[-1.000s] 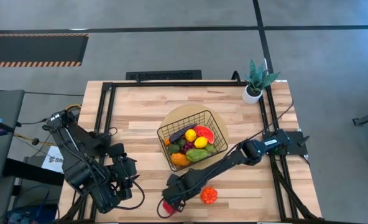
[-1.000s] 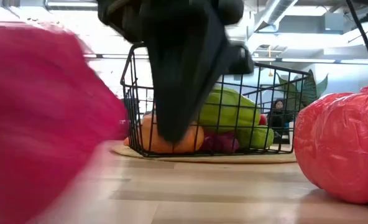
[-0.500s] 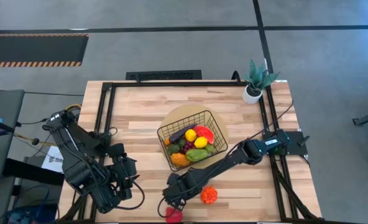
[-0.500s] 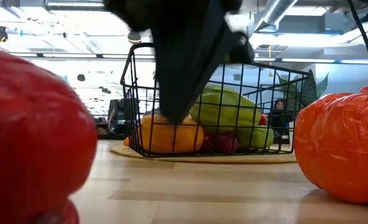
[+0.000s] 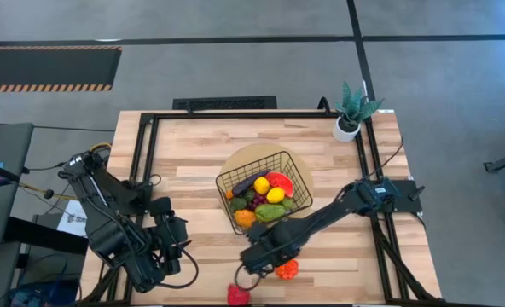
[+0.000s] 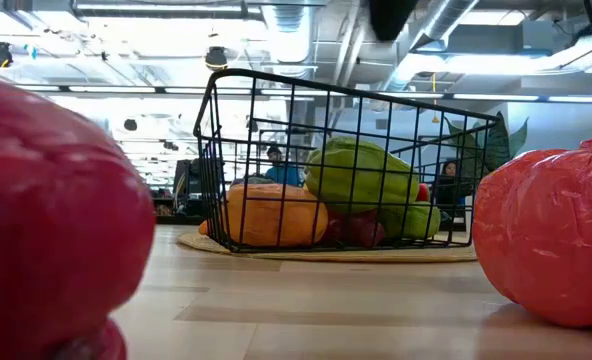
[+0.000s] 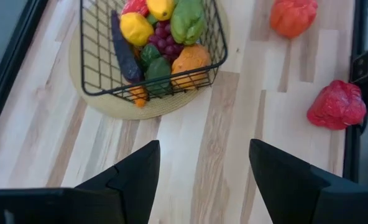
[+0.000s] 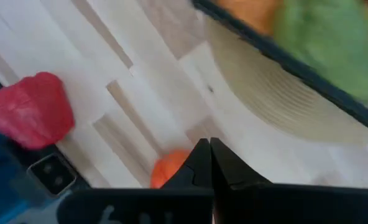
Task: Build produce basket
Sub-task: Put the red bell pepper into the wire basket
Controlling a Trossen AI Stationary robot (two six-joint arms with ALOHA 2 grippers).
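The black wire basket [image 5: 280, 155] stands on a round tan mat [image 5: 238, 159] mid-table, holding a lemon, grapes, eggplant, green and orange pieces. A red pepper [image 5: 237, 295] lies at the table's near edge, large in the low view [image 6: 46, 220]. An orange pepper [image 5: 287, 269] lies to its right. My right gripper [image 5: 249, 265] hovers shut and empty above the table between the basket and the two peppers; the orange pepper [image 8: 170, 175] shows just past its fingers. My left gripper [image 7: 202, 177] waits open at the near left.
A potted green plant [image 5: 352, 107] stands at the far right corner. Black frame rails [image 5: 147, 145] run along the table's edges. Bare wood lies left of the basket and between the basket and the peppers. People show in the room beyond the table.
My right gripper has risen to the top edge of the low view and gone toward the table's right and far side, away from the red pepper and toward the orange one. The red pepper has shifted a little toward the near edge and now lies still.
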